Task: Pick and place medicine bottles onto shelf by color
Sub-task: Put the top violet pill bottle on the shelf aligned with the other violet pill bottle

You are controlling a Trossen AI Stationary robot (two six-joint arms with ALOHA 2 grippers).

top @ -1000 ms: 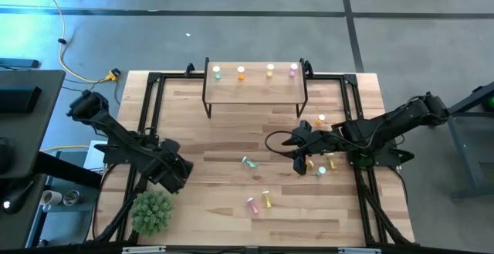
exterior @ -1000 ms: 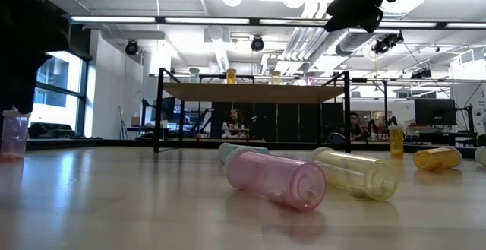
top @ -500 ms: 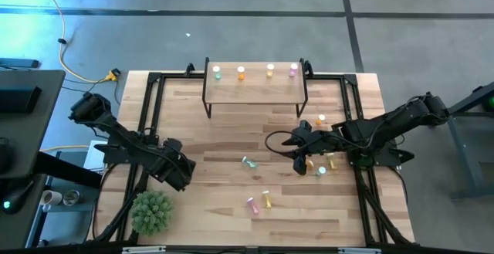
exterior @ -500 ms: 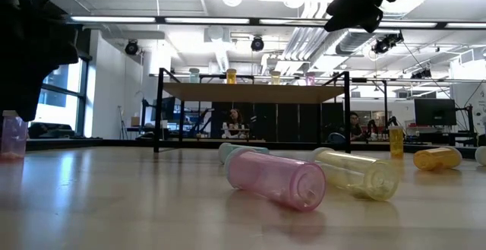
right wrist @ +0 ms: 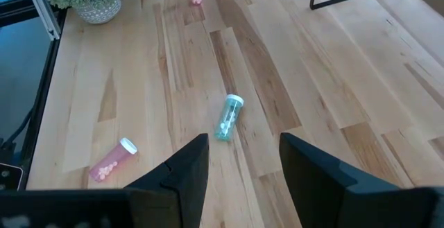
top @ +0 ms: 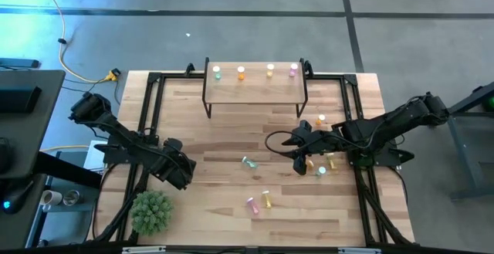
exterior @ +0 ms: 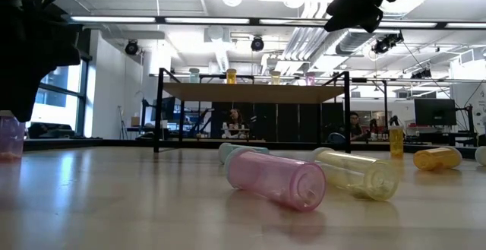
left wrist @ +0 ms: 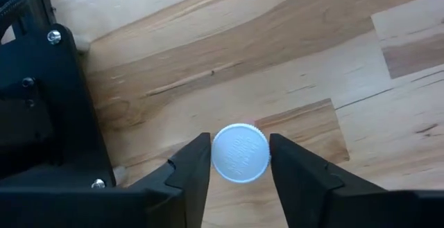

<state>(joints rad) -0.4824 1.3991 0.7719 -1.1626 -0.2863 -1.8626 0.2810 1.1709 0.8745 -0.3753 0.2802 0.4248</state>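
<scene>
Left tool (left wrist: 239, 160) squeezing an upright bottle (left wrist: 240, 153) at the worktop's (top: 231, 130) left edge.
Its fingers (left wrist: 191, 169) touch both sides of the white cap. Right tool (right wrist: 239, 160) hangs open to the right of a green bottle (right wrist: 228, 116) lying mid-worktop.

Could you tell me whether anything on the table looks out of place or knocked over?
Yes: a pink bottle and a yellow bottle lie on their sides mid-table, and a green bottle lies tipped nearby, while four bottles stand upright on the shelf.
</scene>
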